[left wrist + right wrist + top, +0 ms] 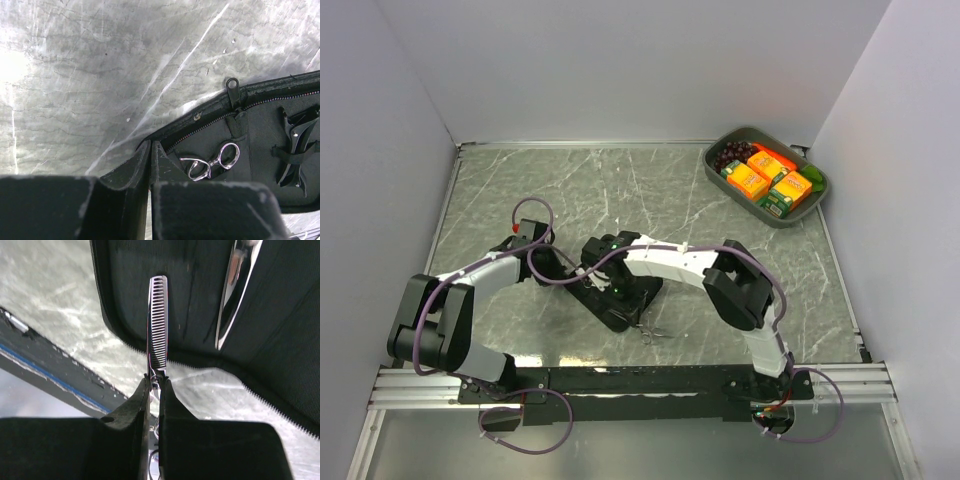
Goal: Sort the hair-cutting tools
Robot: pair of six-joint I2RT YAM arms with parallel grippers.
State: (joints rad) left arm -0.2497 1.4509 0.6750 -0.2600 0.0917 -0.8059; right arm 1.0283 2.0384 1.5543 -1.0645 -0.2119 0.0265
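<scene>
The right gripper [155,382] is pinching its fingers nearly shut on the thinning scissors [159,320], holding them at the base of the blades. The toothed blade is sticking straight out beyond the fingertips, and its tip is reaching over the open zip case [200,300]. Just to the right of that blade and further out, the other scissors [232,295] are lying inside the case with their shiny blade showing. To the left of these fingers, the dark rail [45,357] along the table's near edge is running past.

The left gripper [150,147] is holding its fingers pressed together at the case's rim. It looks to be nipping the edge of the fabric, though the angle is making that hard to confirm. Just right of the fingertips, a pair of silver ring handles is resting on the case lining. Further right, the two black hair clips [295,145] are sitting under an elastic strap. The zip pull [232,89] is lying beyond the fingers on the rim, with grey marbled table [100,75] past it.

Well away, at the far right corner, a tray [738,196] is holding groceries (orange cartons, dark grapes).
</scene>
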